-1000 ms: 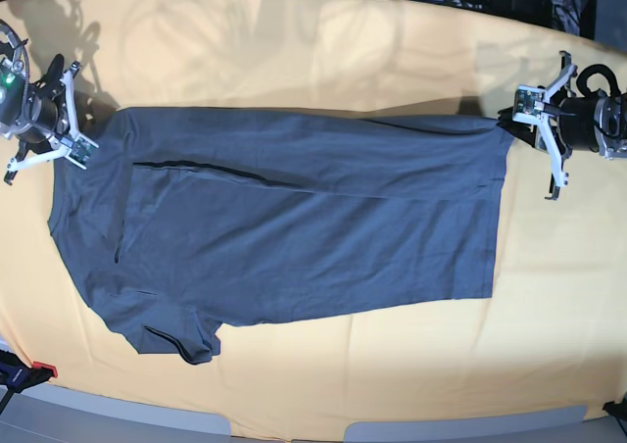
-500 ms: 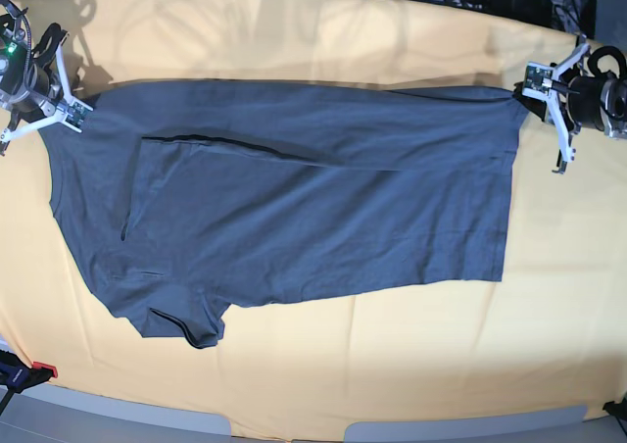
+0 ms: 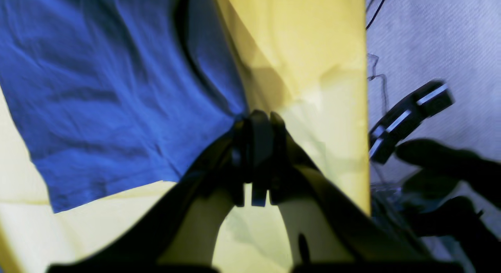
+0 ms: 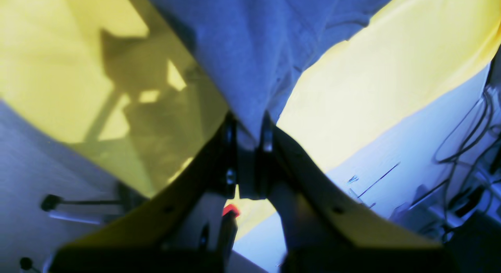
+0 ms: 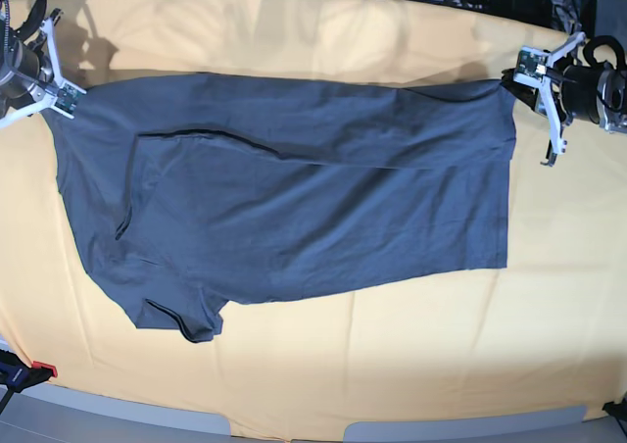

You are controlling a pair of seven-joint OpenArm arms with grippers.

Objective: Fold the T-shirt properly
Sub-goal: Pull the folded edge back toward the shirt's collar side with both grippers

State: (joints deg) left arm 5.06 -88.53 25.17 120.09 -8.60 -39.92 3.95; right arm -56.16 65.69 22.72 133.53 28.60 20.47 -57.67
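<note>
Slate-grey cotton T-shirt (image 5: 294, 188) spread wrinkled across yellow tablecloth (image 5: 392, 365); corners pinched shut by left hand (image 5: 516, 82) at 2 o'clock, right hand (image 5: 61, 95) at 10. Sleeve visible only from base.

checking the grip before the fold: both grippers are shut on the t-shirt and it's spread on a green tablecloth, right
Not quite: the tablecloth is yellow-orange, not green, as the base view shows. The rest holds: the left gripper and the right gripper are each shut on the T-shirt.

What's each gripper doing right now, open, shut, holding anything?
Left gripper: shut on a corner of the T-shirt.
Right gripper: shut on the T-shirt's opposite corner.
</note>
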